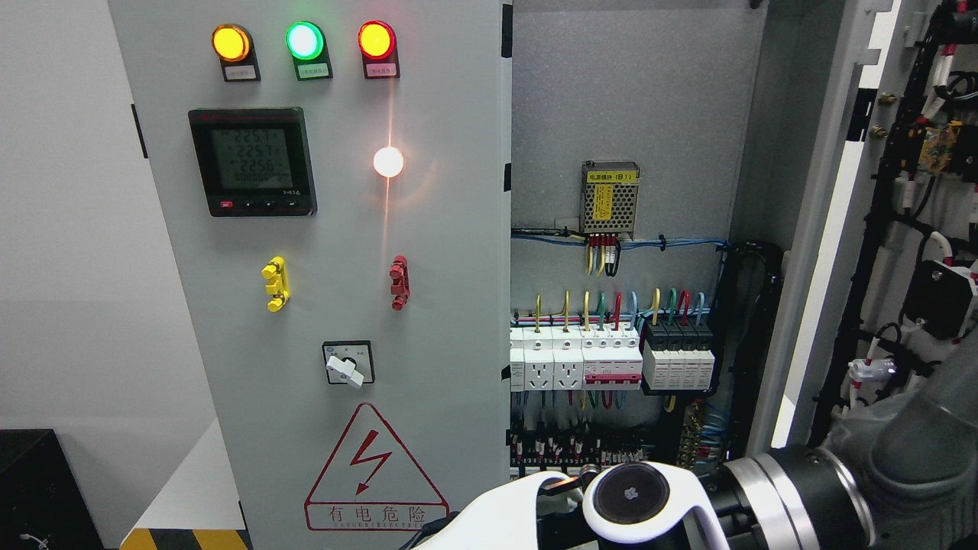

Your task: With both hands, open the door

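The electrical cabinet is seen with its right-hand grey sheet-metal door swung out wide at the picture's right, its inner face carrying black cable runs and relays. The left-hand grey sheet-metal door is seen face-on and looks shut or nearly so; it carries three lit round lamps in amber, green and red, a black panel meter with a pale digital display, a yellow lever handle and a red lever handle. Between the doors the cabinet interior is exposed, with a row of white circuit breakers and coloured wiring.

The right arm is seen entering from the lower right, a grey forearm ending in a white wrist housing with a black round cap at the bottom edge. Its fingers are not shown, so whether they are spread or closed cannot be told. The left arm is not in view.

Judgement: the right door appears done, the left one remains. For that step, a grip would best be taken at the free edge of the left door beside the opening, and the pull kept along the hinge arc. The lever handles and the meter are best avoided, and the exposed wiring kept clear of.
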